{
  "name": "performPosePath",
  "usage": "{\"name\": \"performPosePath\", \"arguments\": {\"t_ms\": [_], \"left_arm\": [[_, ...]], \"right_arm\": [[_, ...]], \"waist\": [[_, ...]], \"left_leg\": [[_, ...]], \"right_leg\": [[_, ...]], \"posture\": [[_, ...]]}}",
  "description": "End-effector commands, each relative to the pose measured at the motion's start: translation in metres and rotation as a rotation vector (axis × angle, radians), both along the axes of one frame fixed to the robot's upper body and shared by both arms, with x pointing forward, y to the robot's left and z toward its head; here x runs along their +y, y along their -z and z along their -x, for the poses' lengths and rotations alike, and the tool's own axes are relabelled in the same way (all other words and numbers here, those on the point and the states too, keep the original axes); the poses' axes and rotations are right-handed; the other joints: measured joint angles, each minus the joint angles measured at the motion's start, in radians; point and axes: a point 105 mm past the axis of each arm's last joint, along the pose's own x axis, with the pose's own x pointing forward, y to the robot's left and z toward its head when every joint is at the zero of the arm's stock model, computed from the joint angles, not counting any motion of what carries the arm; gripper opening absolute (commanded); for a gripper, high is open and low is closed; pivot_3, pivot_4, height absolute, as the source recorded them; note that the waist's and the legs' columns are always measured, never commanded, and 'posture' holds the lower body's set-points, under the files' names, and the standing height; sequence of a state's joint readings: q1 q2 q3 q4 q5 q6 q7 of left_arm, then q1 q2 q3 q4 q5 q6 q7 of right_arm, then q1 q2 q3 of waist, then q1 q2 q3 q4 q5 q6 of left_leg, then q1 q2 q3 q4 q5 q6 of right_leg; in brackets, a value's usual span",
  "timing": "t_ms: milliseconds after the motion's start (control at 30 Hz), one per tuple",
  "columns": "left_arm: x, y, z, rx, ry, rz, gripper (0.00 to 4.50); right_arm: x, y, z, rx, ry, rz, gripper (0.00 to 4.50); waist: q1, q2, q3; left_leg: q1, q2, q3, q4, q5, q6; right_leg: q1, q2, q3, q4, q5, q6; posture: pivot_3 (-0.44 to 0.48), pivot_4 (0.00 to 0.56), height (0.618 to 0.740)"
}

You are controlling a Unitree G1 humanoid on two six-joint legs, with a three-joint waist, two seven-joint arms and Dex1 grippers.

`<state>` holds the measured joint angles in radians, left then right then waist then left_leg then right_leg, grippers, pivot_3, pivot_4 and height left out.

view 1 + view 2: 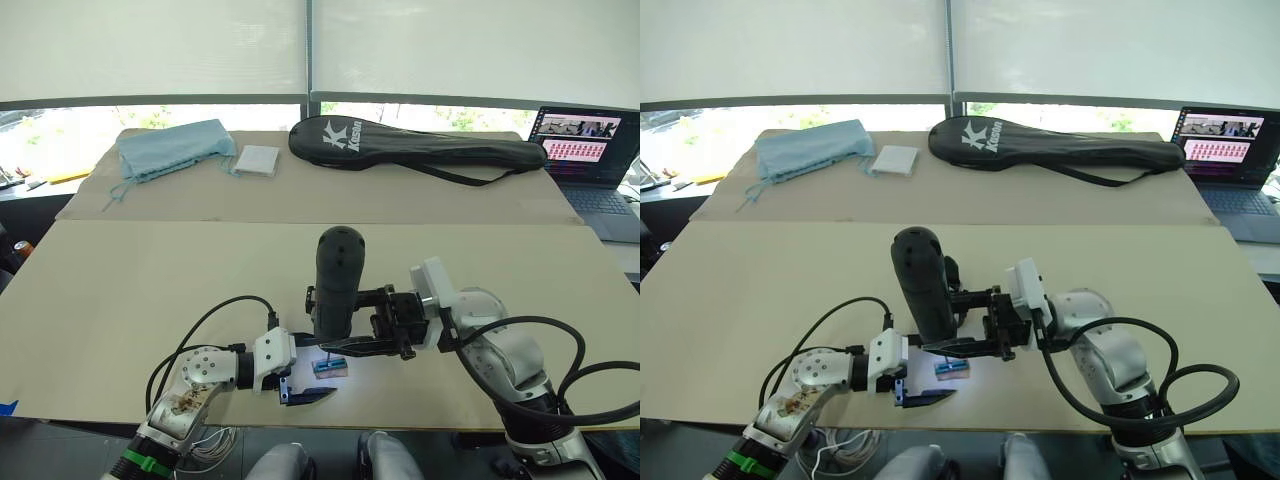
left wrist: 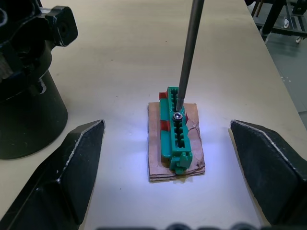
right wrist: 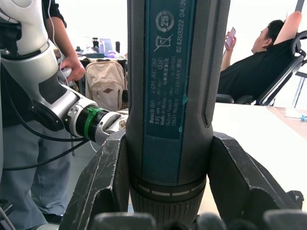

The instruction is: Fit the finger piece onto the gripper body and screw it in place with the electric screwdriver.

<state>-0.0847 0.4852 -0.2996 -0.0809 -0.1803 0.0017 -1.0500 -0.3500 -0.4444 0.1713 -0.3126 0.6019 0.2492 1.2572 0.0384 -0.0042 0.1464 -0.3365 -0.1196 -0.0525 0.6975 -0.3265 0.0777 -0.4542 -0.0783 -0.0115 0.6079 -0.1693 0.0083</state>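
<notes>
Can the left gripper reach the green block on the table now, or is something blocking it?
Probably yes: the left gripper is open with the green block between its fingers. However, the electric screwdriver's bit stands on the block.

A wide beige tabletop [image 1: 150, 290] was seen in front, and a second one [image 1: 400, 195] was placed behind it. Windows with white roller blinds [image 1: 150, 45] were found along the far wall, and strong daylight was let in under them. On the far tabletop a blue cloth [image 1: 172, 148] and a long black racket bag [image 1: 420, 148] were laid, and an open laptop [image 1: 588, 150] was placed on a separate surface to the right. A person in an office chair [image 3: 283, 86] was seen in the room.
</notes>
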Motion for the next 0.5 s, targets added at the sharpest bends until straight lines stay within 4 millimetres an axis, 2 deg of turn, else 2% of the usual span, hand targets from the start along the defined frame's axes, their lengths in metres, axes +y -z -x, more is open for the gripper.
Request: {"name": "performPosePath", "arguments": {"t_ms": [33,500], "left_arm": [[-0.0020,0.0188,0.0062,0.070,-0.004,-0.047,4.41],[-0.0020,0.0185,0.0066,0.077,-0.011,-0.045,4.41]], "right_arm": [[0.0011,-0.0151,0.0026,-0.074,-0.015,-0.035,1.90],[0.0017,-0.0135,0.0035,-0.066,-0.020,-0.029,1.90]], "waist": [[0.000,0.000,0.000],[0.000,0.000,0.000]], "left_leg": [[0.000,0.000,0.000,0.000,0.000,0.000],[0.000,0.000,0.000,0.000,0.000,0.000]], "right_leg": [[0.000,0.000,0.000,0.000,0.000,0.000],[0.000,0.000,0.000,0.000,0.000,0.000]], "posture": [[0.000,0.150,0.740],[0.000,0.150,0.740]]}}
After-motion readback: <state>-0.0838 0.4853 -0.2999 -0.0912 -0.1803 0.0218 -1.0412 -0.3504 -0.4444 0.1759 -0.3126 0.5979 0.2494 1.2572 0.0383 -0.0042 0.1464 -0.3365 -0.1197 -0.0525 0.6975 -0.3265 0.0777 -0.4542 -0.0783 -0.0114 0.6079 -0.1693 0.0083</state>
